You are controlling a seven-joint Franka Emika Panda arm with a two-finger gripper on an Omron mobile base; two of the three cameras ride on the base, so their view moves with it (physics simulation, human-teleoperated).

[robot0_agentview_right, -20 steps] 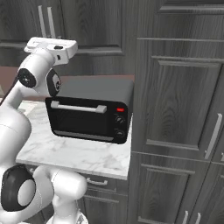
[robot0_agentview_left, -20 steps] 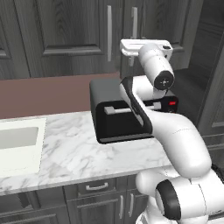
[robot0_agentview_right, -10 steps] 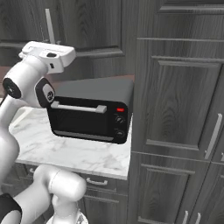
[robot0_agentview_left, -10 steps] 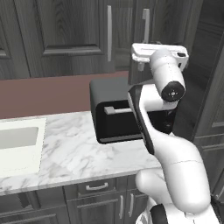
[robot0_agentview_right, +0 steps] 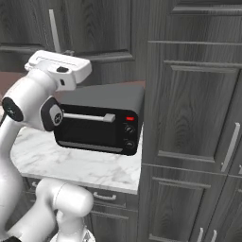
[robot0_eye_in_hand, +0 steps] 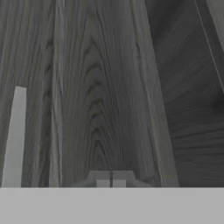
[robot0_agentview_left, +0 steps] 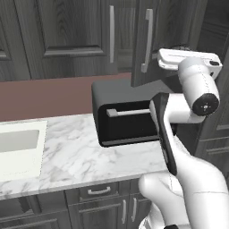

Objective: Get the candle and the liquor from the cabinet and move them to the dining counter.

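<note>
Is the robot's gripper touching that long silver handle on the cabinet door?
Apart. In the hand view the shut gripper faces bare door panel, with the silver handle well off to one side.

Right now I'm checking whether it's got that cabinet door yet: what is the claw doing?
Claw: shut, fingertips together, holding nothing, clear of the cabinet door.
</note>
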